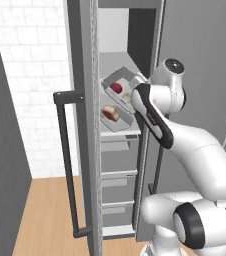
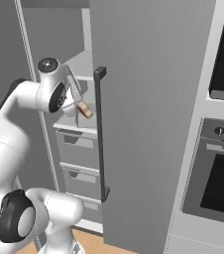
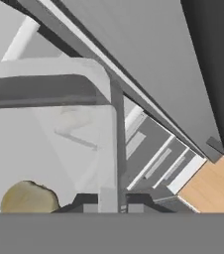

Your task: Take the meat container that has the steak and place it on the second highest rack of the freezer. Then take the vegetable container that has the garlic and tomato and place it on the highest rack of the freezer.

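Presently, in the left base view, the two-finger gripper (image 1: 133,80) is clamped on the near rim of the shallow, pale grey translucent vegetable container (image 1: 119,86), which carries the small round red tomato (image 1: 116,88) and a pale lump, probably the garlic (image 1: 127,97). That tray is tilted, its long axis running away from the gripper into the tall grey freezer (image 1: 87,125). Directly below the gripper and the held tray, the matching meat container (image 1: 116,118) with the tan-and-red steak (image 1: 110,113) lies flat on a pale shelf. The upper shelf (image 1: 114,62) lies beyond and slightly above the gripper; judged from the task, the coming move is a lift and push forward onto it. The white arm rises from the lower right, elbow bent, wrist turned toward the open compartment.

From the right base view, the gripper (image 2: 79,101) sits at the compartment's mouth, just beside the long dark vertical bar handle (image 2: 101,134) of the freezer door. The steak (image 2: 85,109) shows just below the hand. The black-windowed wall oven (image 2: 223,144) stands well apart.

Through the hand view, the fingertips (image 3: 110,202) are closed together over the tray wall (image 3: 109,149). The garlic (image 3: 28,197) lies left of the tips, inside the tray. Grey drawers (image 3: 158,158) are visible past the rim.
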Tool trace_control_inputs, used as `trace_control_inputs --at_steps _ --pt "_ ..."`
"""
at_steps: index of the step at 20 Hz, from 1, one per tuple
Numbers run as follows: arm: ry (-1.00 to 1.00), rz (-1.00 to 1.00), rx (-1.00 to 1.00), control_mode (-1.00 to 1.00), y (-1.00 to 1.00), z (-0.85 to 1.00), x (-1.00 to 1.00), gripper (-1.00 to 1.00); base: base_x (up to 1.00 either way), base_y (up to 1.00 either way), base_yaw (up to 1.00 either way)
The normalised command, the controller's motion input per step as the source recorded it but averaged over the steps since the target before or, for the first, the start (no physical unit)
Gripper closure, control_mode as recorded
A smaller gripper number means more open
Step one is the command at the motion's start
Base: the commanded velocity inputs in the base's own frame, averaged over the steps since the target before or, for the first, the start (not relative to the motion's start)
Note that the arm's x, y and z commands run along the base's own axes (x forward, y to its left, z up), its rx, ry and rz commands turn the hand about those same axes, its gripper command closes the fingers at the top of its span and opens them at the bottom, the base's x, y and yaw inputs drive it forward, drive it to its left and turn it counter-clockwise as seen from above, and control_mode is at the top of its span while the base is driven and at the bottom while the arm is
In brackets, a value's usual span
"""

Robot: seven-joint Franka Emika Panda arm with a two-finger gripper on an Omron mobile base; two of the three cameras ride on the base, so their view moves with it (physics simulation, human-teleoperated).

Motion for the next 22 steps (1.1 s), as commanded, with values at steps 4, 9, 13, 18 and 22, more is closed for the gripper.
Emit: trace_control_inputs --at_steps 4,9,13,18,22 --pt "0.00 -0.38 0.23 -1.00 0.09 0.57 0.47 1.00 0.00 0.00 0.00" --pt "0.00 -0.37 0.25 -1.00 0.13 0.67 0.48 1.00 0.00 0.00 0.00" --pt "0.00 -0.22 0.18 -1.00 0.03 0.46 0.84 1.00 0.00 0.00 0.00" --pt "0.00 -0.08 0.16 -1.00 0.14 0.11 0.79 1.00 0.00 0.00 0.00" --pt "0.00 -0.01 0.06 -1.00 0.21 0.00 0.74 1.00 0.00 0.00 0.00"
